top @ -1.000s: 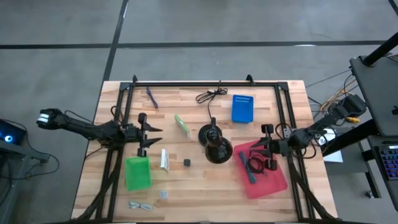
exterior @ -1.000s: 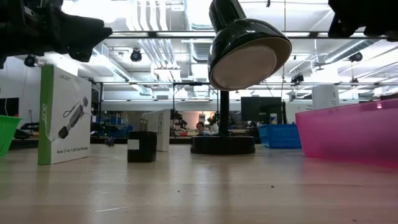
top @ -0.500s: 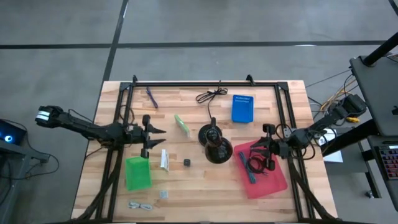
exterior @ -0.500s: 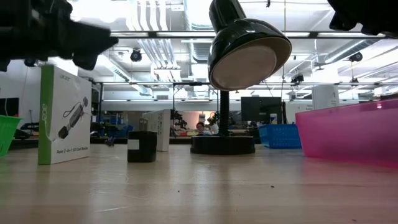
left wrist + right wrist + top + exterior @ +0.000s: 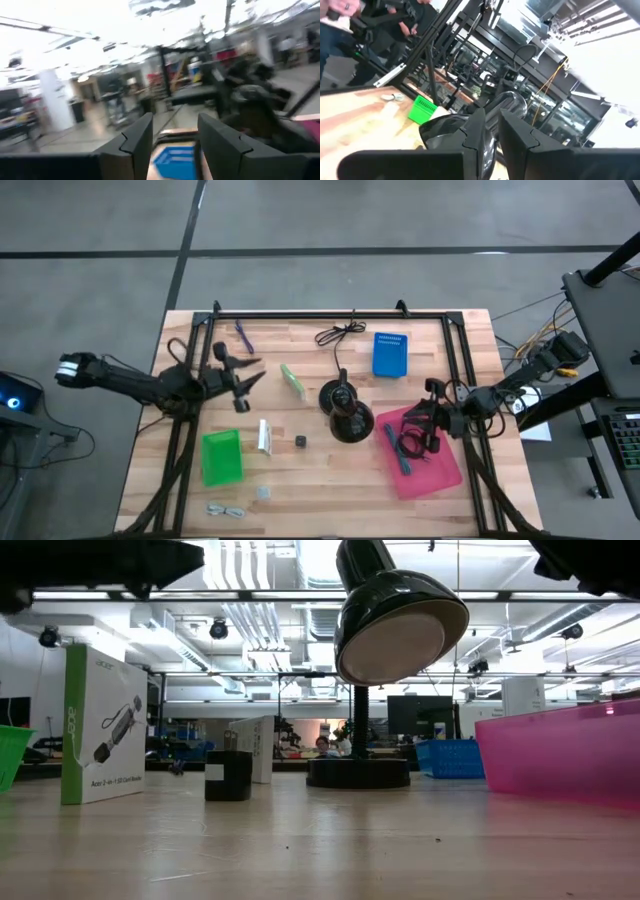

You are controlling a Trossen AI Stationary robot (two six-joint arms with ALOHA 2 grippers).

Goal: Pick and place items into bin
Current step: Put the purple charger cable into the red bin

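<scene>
- High view: the pink bin [image 5: 432, 472] already holds two items, a teal bundled cable and a coiled black cable [image 5: 413, 444]. The right claw [image 5: 420, 428] hovers over the bin's near edge, right above that cable, its fingers nearly together and, as far as I can see, holding nothing. The left claw [image 5: 240, 376] is raised over the bench [image 5: 330, 500] with its fingers spread partway and empty; the purple bundled cable lies just beyond it and the green and white packet [image 5: 292, 380] a little ahead of its tips.
- Still out on the bench, by my count — one purple bundled cable, two packets (the second [image 5: 264, 436] sits below the left claw), one tiny black cube [image 5: 300, 441], one pale bundled cable and one small pale bit. So two in, about six left; I judge the task under a third done. Also one green basket [image 5: 221, 457], one blue basket [image 5: 390, 353] and one black lamp [image 5: 345, 416].
- Low view: two boxed packets [image 5: 103, 725], one cube [image 5: 228, 775], the lamp shade [image 5: 398, 620] and the pink bin's wall [image 5: 560, 754]; both arms show only as dark shapes overhead.
- Left wrist view: the two fingers [image 5: 131, 140] stand apart with the blue basket [image 5: 175, 161] between them — nothing gripped.
- Right wrist view: the fingers [image 5: 477, 130] sit close, a narrow gap — the green basket [image 5: 424, 110] far ahead.
</scene>
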